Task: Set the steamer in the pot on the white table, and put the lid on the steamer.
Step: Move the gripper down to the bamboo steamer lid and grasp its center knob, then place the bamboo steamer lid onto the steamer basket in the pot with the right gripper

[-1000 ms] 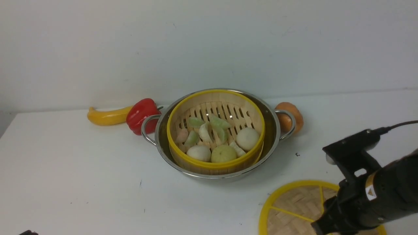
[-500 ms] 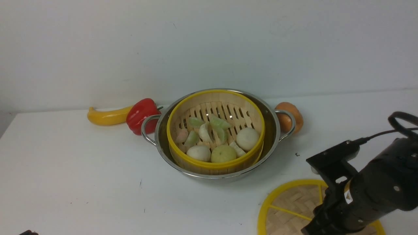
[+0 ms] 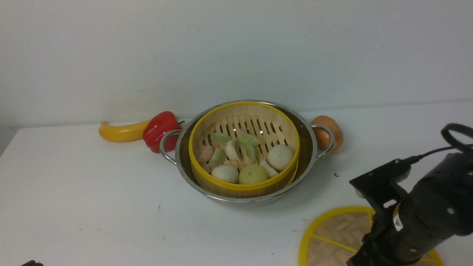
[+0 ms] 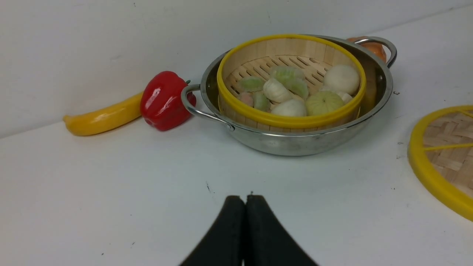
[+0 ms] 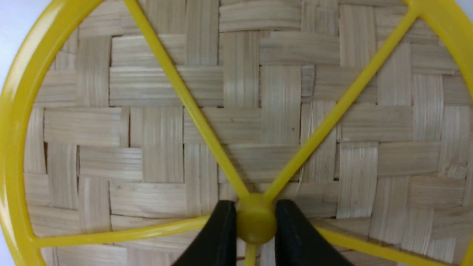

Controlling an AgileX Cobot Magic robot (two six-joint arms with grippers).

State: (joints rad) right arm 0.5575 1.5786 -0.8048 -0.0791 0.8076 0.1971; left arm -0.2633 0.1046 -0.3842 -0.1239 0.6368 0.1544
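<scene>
Right wrist view alone shows the right gripper (image 5: 255,217) clamped on the yellow centre knob (image 5: 255,226) of the flat woven-bamboo lid (image 5: 236,92), at the white table's (image 3: 92,203) near right; in the front view the right arm (image 3: 432,218) hides this. The left gripper (image 4: 245,208) is closed, empty.

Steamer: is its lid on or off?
Off. The steamer sits uncovered in the pot; the lid is apart, pinched at its centre by the right gripper.

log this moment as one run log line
steamer: in pot | lid: beside pot, not on steamer | right tool: shut on lid knob | left tool: shut, empty
</scene>
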